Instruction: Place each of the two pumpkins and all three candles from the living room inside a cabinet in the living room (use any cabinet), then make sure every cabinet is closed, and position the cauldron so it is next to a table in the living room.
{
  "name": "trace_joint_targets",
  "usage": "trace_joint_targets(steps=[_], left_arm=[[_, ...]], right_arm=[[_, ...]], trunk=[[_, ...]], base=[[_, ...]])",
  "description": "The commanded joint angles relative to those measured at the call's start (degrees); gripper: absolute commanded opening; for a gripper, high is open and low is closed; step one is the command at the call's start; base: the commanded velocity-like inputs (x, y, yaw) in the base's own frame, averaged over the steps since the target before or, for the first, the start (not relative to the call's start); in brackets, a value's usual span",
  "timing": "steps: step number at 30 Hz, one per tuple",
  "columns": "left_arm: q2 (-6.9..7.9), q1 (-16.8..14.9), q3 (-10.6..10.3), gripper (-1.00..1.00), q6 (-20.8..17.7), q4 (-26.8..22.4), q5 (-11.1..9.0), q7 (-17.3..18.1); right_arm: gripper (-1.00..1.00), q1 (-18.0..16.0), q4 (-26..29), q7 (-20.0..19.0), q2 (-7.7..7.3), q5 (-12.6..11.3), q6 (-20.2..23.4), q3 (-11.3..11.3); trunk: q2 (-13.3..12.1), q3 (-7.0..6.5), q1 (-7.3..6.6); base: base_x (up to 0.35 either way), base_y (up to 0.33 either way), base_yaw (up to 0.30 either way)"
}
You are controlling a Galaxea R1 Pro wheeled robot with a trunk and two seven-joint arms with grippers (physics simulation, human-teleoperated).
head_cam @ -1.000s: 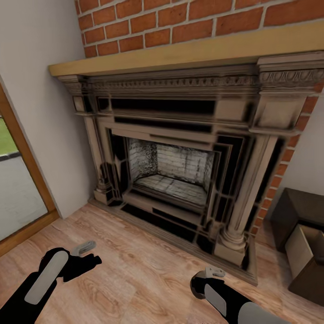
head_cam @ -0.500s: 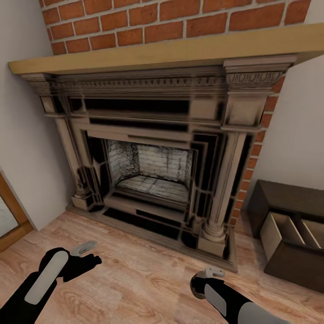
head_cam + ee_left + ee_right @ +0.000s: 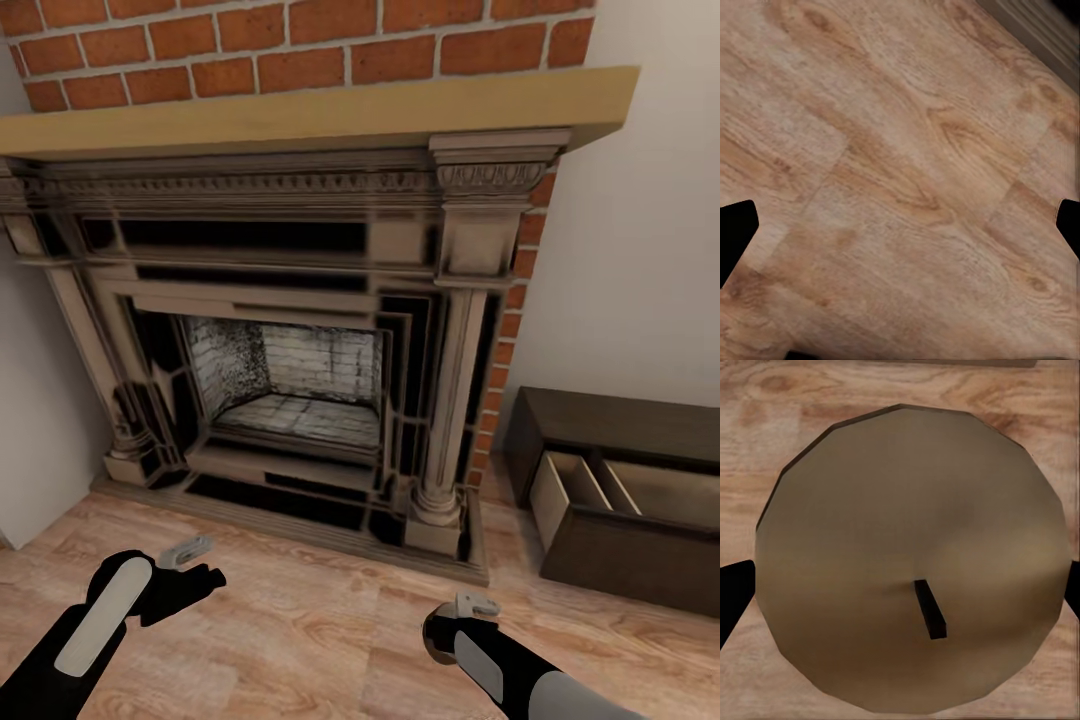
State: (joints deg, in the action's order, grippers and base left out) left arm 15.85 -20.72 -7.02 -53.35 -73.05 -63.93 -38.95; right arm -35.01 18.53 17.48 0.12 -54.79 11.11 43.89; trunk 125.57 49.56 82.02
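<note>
Cabinet (image 3: 620, 500) farther into view now

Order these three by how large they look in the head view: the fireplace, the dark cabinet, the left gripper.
1. The fireplace, by far the largest.
2. The cabinet, cut by the picture's edge.
3. The left gripper, the smallest, although it is nearest the camera.

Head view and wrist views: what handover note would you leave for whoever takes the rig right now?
Left gripper: jaws open, nothing between them, over the wood floor.
Right gripper: a round dull-brown candle with a black wick spans the jaws; grip unclear.
Cabinet stands right of the fireplace, its drawer open.
Left to do: stow pumpkins and candles, close the cabinet, set cauldron by table.
</note>
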Motion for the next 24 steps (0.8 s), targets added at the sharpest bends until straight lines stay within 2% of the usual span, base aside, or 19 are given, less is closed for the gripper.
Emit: trace_joint_targets(steps=[1, 24], left_arm=[[0.06, -0.02, -0.13, 1.0, 0.0, -0.08, -0.58, -0.6], [0.06, -0.02, -0.13, 1.0, -0.01, -0.08, -0.58, -0.6]], right_arm=[[-1.0, -0.06, 0.1, 0.37, -0.02, -0.14, 0.23, 0.32], [-1.0, -0.06, 0.1, 0.37, -0.01, -0.14, 0.31, 0.32]], trunk=[[0.03, 0.06, -0.01], [0.03, 0.06, -0.01]], base=[[0.0, 0.0, -0.28], [0.0, 0.0, -0.28]])
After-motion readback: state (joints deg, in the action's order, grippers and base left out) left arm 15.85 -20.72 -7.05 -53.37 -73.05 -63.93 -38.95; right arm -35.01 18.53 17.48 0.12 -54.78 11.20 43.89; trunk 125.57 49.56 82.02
